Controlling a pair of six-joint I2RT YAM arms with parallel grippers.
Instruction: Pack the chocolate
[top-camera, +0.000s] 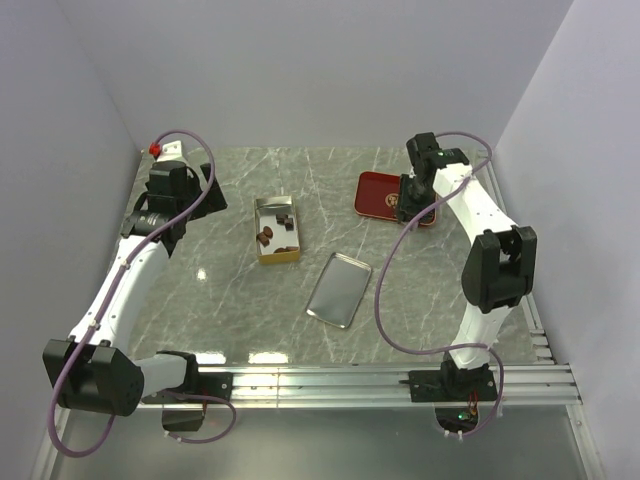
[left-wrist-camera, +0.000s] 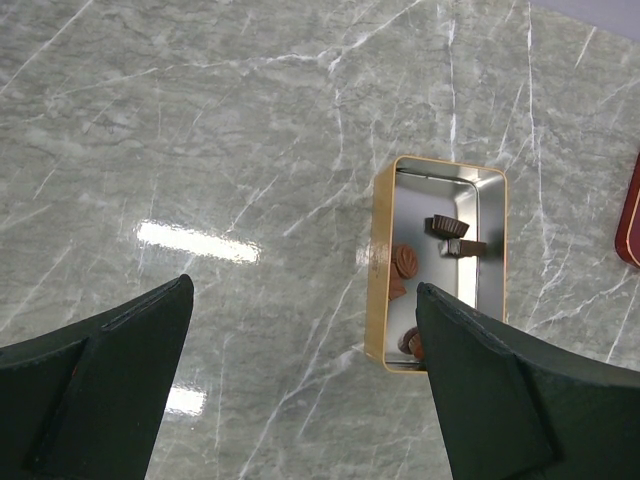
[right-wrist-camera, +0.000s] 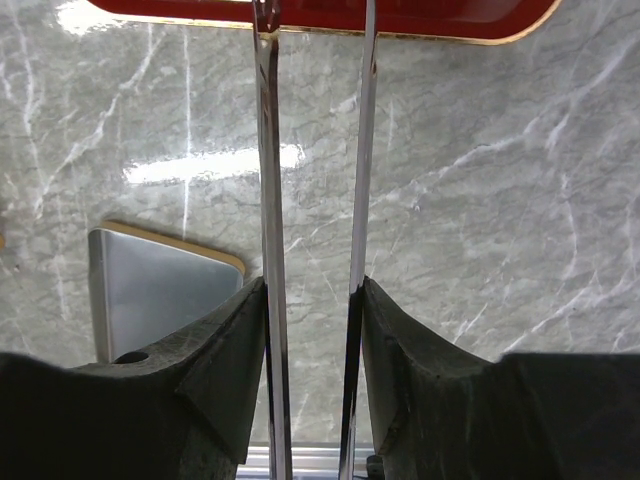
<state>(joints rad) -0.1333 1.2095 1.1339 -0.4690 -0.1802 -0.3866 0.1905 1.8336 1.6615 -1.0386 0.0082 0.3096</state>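
The chocolate (left-wrist-camera: 405, 260) is in the gold tin (left-wrist-camera: 376, 262), at least 4 brown lumps scattered across its floor, left of table centre. The left gripper (left-wrist-camera: 305, 290) hovers off to the tin's left, fingers spread wide and holding nothing. Just right of the tin lies the lid (top-camera: 339, 289), silver side up. Further right, the right gripper (right-wrist-camera: 312, 300) is clenched on a pair of thin metal tongs (right-wrist-camera: 265, 150), whose tips reach the rim of the red tray (top-camera: 375, 190). I can't tell whether a piece is left in there. My read: it's the fetch-and-drop step. Next comes a clean pinch at the tray and a carry to the tin, then the lid.
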